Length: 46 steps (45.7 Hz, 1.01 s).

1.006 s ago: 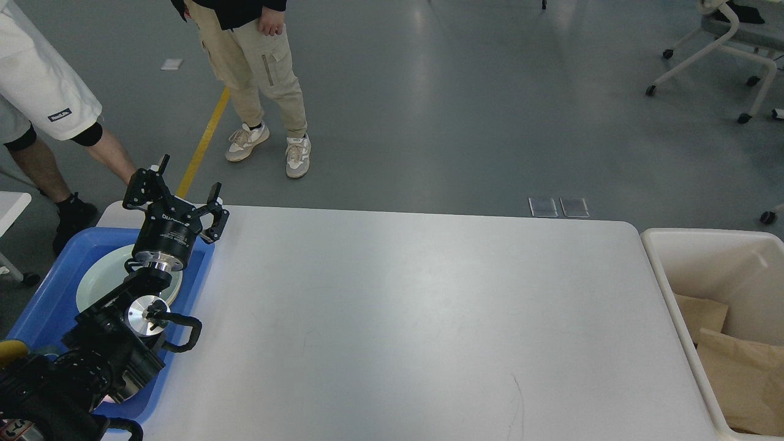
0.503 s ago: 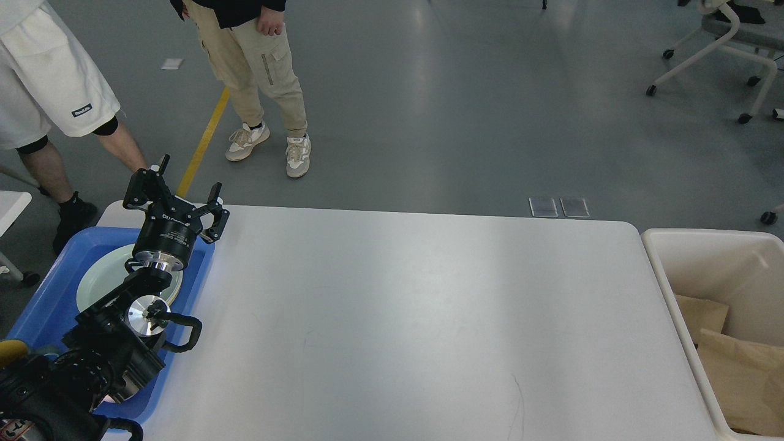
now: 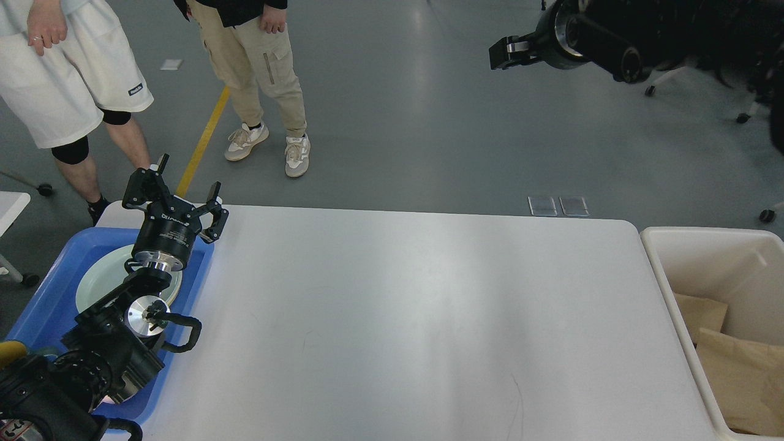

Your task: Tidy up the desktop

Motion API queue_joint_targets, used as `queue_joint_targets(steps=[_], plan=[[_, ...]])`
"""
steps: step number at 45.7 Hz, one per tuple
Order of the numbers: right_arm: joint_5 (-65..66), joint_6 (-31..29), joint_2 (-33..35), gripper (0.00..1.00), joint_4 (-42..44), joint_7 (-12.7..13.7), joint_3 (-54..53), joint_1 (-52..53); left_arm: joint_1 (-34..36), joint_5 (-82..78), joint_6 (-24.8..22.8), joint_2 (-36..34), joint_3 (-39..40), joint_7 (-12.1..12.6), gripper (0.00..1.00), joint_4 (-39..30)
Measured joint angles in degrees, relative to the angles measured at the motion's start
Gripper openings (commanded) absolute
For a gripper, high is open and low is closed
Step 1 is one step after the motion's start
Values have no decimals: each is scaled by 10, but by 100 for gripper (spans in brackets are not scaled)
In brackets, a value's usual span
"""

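Left pincer [image 3: 180, 191] hovers with fingers spread, empty, over the tray's [image 3: 46, 288] far corner; a plate [image 3: 101, 278] sits just below it. Beside it to the right stretches the white counter [image 3: 416, 318]. Right pincer [image 3: 505, 54] (dark, end-on) hangs high; I cannot tell its state.

Little can be read here. The left gripper [image 3: 174, 195] carries a line of white lettering across its black body, just below its fingers, but the letters are too small and tilted to make out. Up and to the left of that gripper, a small dark label [image 3: 135, 89] with pale lettering sits on the hem of the white shorts [image 3: 67, 92] worn by a person standing there, and its words are likewise too small to read.
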<state>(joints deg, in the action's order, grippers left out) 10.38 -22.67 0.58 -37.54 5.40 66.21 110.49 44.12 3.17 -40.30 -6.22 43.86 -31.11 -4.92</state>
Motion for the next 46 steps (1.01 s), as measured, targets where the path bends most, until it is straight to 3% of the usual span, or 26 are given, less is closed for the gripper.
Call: queue_joint_targets(steps=[11, 25, 36, 46], plan=[[1, 35, -60, 100, 139, 1, -65, -135, 0, 0, 0, 0, 0, 0, 96, 0], [2, 37, -103, 100, 276, 0, -165, -214, 0, 0, 0, 0, 0, 0, 96, 0], [1, 32, -96, 100, 320, -4, -344, -251, 0, 0, 0, 0, 0, 0, 96, 0], [0, 26, -81, 100, 318, -4, -607, -285, 0, 0, 0, 0, 0, 0, 96, 0]])
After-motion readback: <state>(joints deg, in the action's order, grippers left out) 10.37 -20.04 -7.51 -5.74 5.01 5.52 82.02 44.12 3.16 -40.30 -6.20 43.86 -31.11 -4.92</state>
